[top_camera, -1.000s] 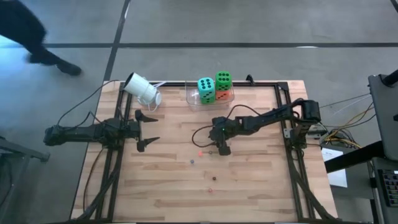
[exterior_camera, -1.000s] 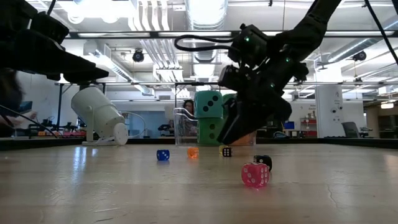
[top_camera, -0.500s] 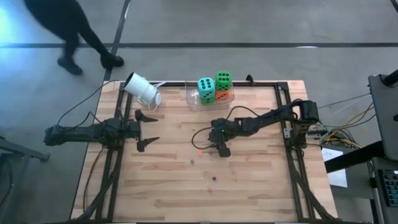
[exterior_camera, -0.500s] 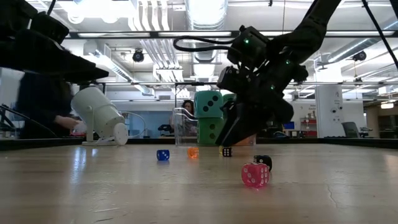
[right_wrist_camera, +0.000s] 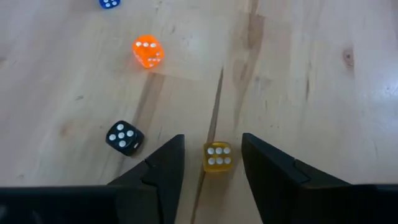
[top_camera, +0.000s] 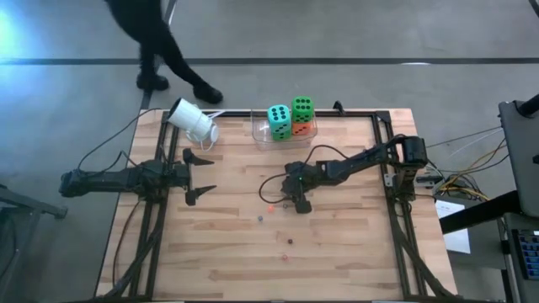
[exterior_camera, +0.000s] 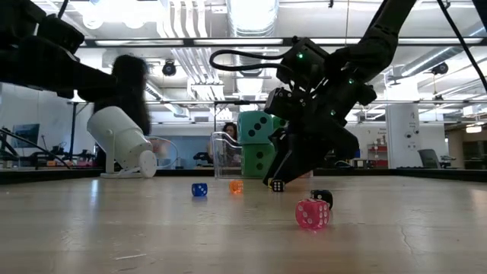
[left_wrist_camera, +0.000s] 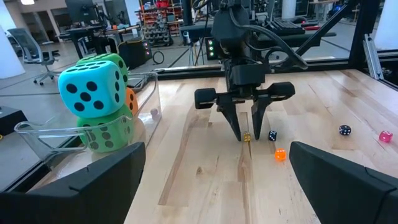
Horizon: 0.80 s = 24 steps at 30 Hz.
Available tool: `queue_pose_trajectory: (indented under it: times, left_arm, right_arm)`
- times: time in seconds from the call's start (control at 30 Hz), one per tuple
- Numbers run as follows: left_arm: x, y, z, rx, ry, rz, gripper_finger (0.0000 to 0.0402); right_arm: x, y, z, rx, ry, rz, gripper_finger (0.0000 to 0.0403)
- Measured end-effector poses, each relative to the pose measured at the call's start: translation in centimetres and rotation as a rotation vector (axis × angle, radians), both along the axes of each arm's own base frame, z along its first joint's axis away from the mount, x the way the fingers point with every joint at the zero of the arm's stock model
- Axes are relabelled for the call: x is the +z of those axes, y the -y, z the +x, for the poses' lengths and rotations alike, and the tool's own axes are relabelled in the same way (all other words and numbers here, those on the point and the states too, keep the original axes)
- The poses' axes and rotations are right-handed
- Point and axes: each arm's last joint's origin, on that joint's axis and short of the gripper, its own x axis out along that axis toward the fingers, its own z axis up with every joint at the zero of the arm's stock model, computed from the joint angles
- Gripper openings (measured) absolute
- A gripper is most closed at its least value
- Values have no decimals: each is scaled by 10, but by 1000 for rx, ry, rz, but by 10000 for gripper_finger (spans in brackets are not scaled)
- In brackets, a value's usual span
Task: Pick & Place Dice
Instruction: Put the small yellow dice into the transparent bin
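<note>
We saw the right claw (right_wrist_camera: 212, 163) low over the middle of the desk (top_camera: 337, 252), its two fingers (right_wrist_camera: 163, 167) standing on either side of a tiny yellow die (right_wrist_camera: 217, 156). The die sat in the gap, a little nearer one finger than the other, and neither finger clearly touched it, so we judged the claw narrow but not yet gripping. That was the relation the coming move turned on: the die lay directly between the tips, square to the closing line, so a plain squeeze looked enough, with no sideways shift needed.

A cube has no long axis to speak of, and the flat faces seemed to meet the fingers squarely. The small black die (right_wrist_camera: 124, 137) lay just beside the claw's outer side, apart from it, and the orange die (right_wrist_camera: 148, 51) lay farther off along the wood grain; a blue die (left_wrist_camera: 344, 130) and a pink die (left_wrist_camera: 385, 136) lay well apart toward the desk's near side.

The big soft dice, teal (top_camera: 279, 120) and green (top_camera: 302, 108) on top, sat stacked in the clear tray (top_camera: 258, 133) at the far edge.

The left claw (top_camera: 200, 175) hung wide open and empty at the left side of the desk, far from the yellow die; the right arm was plainly the nearer one
</note>
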Motion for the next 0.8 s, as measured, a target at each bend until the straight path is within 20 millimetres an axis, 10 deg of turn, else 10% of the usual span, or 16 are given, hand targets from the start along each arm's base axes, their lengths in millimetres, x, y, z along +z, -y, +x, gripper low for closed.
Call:
queue_pose_trajectory:
  times: [0.37, 0.8]
  left_arm:
    - [0, 0, 0, 0, 0, 0, 400]
    - [0, 0, 0, 0, 0, 0, 400]
  right_arm:
    - [0, 0, -1, 15, -4, -15, 46]
    - [21, 1, -3, -1, 45, -35, 56]
